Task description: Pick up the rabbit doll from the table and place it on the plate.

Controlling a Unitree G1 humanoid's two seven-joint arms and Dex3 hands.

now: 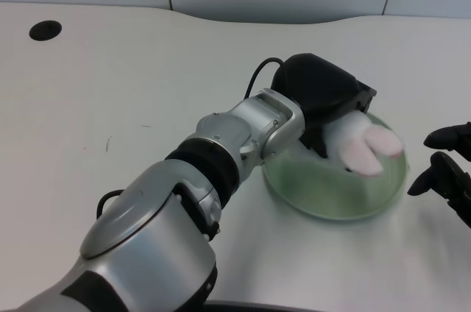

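The left hand is reaching over the green plate, its black back turned up toward the camera so that most of the fingers are hidden underneath. The rabbit doll pokes out from under it on the far right side: a white plush body with two long ears, pink on the inside, pointing down and to the right. The hand is opening around the doll's near end to let go of it, though how the fingers wrap it cannot be seen from here.

The plate is a round, shallow, translucent green dish resting flat on the white surface. The doll is over the plate's upper right part, its ears reaching toward the right rim. Whether the doll already touches the plate or is still held just above it, I cannot tell; its outline is a little blurred. Nothing else lies in the plate.

The silver left forearm runs up from the lower left corner, with a black cable looping at the wrist. The right hand sits at the right edge of the view, just beside the plate. A dark round hole shows in the surface at the far left
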